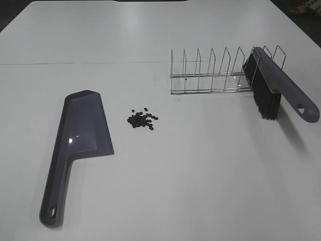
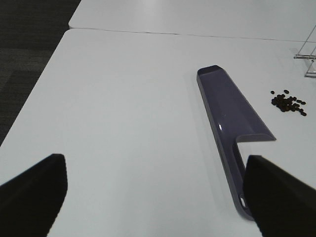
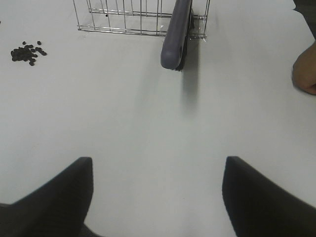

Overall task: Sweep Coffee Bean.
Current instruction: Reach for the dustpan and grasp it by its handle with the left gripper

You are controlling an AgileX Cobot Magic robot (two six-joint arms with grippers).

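A small pile of dark coffee beans [image 1: 142, 119] lies on the white table, also seen in the left wrist view [image 2: 288, 103] and the right wrist view [image 3: 27, 52]. A grey-purple dustpan [image 1: 80, 140] lies flat to their left, its handle toward the front edge [image 2: 232, 138]. The grey brush [image 1: 281, 85] with black bristles leans in the wire rack [image 1: 215, 75], handle pointing forward [image 3: 177, 37]. My left gripper [image 2: 158, 197] hovers open above the table, short of the dustpan handle. Open too, my right gripper [image 3: 158, 195] hangs well short of the brush. Neither arm shows in the high view.
The wire rack [image 3: 133, 17] stands at the back right with the brush in its right end. A seam [image 1: 75, 63] runs between two tabletops behind the dustpan. Dark floor [image 2: 24, 39] lies past the table's left edge. A person's hand [image 3: 305, 74] shows at the far right.
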